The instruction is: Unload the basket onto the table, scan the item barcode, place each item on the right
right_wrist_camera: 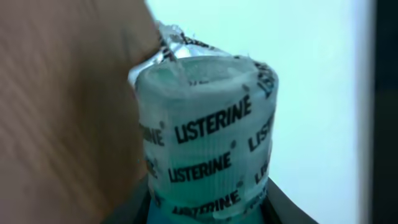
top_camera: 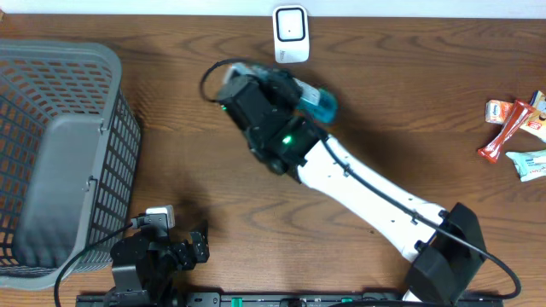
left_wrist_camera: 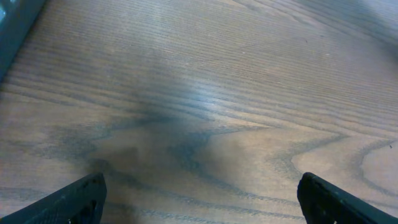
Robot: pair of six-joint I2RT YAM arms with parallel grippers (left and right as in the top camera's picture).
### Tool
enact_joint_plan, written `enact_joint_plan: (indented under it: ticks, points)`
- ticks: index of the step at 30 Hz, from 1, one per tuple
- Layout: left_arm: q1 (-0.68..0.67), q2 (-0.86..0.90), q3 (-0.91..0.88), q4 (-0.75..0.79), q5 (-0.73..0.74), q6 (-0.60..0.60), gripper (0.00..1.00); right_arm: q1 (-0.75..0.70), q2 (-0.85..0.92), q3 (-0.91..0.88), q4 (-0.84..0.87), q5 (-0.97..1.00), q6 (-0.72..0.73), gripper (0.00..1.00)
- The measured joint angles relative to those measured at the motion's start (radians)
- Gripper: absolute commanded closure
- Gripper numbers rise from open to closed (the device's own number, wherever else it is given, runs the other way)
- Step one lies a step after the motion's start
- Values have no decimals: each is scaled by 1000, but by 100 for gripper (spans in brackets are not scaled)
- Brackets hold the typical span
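The item is a small teal Listerine bottle (top_camera: 321, 103), held over the table just below the white barcode scanner (top_camera: 290, 34) at the back edge. My right gripper (top_camera: 297, 92) is shut on it. In the right wrist view the bottle's wrapped cap (right_wrist_camera: 205, 130) fills the middle, printed with the brand name, and the dark jaws press against it on both sides low in the frame. No barcode shows in any view. My left gripper (top_camera: 198, 241) rests near the front left, open, with only bare wood between its fingertips (left_wrist_camera: 74, 202).
A grey mesh basket (top_camera: 68, 53) takes up the left side of the table. Several snack packets (top_camera: 516, 128) lie at the right edge. The right arm stretches diagonally from the front right to the back middle.
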Motion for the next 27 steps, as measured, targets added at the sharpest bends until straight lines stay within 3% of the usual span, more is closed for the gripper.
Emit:
enact_joint_plan:
  ticks: [8, 14, 22, 27]
  points:
    - [0, 0, 0, 0, 0, 0, 2, 111, 0, -1, 353, 161, -382, 99]
    - [0, 0, 0, 0, 0, 0, 2, 145, -1, -1, 455, 217, -583, 99]
    - [0, 0, 0, 0, 0, 0, 2, 240, -1, -5, 492, 263, -695, 98]
    - [0, 0, 0, 0, 0, 0, 2, 297, 0, -50, 712, 308, -713, 98]
